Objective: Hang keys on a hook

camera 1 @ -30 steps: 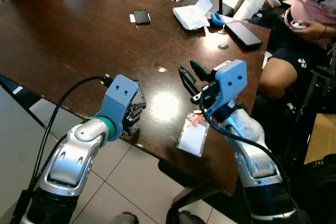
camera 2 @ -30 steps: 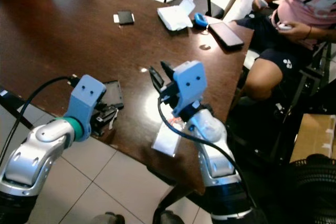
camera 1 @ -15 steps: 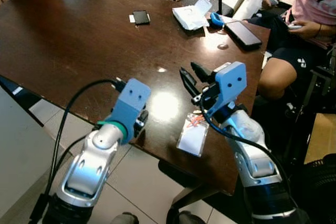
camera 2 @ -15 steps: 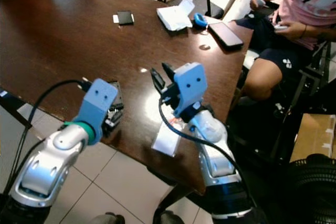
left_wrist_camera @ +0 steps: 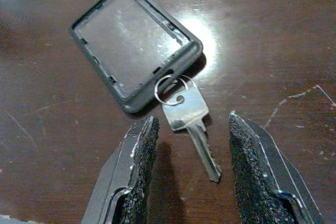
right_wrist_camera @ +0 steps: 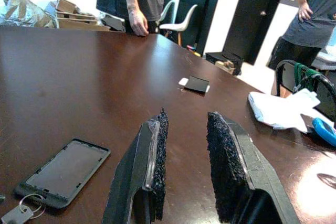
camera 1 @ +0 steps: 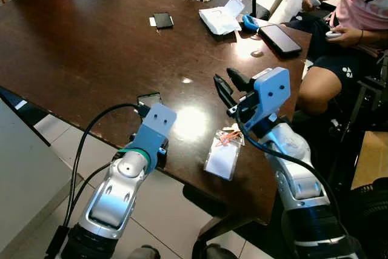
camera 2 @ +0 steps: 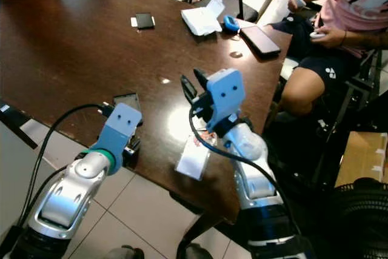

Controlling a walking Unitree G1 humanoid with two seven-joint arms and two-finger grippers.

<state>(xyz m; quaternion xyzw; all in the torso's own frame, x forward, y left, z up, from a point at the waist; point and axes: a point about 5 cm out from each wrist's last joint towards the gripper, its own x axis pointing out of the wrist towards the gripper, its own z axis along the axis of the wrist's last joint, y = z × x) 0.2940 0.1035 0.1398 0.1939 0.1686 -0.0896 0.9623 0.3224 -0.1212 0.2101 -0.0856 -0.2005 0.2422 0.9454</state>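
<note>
A silver key [left_wrist_camera: 191, 114] on a ring lies on the dark table, joined to a black rectangular tag [left_wrist_camera: 134, 45]. My left gripper [left_wrist_camera: 191, 129] is low over it, open, with one finger on each side of the key's blade and not touching it. From the head, the tag [camera 1: 148, 98] shows just beyond my left wrist's blue mount [camera 1: 156, 124] near the table's front edge. My right gripper [camera 1: 225, 78] hovers open above the table to the right, holding nothing; its view shows the tag [right_wrist_camera: 63, 171] off to the left.
A white card holder [camera 1: 223, 157] with an orange bit lies near the front edge under my right arm. A phone [camera 1: 280, 37], white packet [camera 1: 221, 19] and small black item [camera 1: 162, 19] lie farther back. A person [camera 1: 357, 22] sits at the table's right.
My left arm has swung right and lowered its gripper over the key, uncovering the black tag behind it. My right gripper has shifted slightly to the right.
</note>
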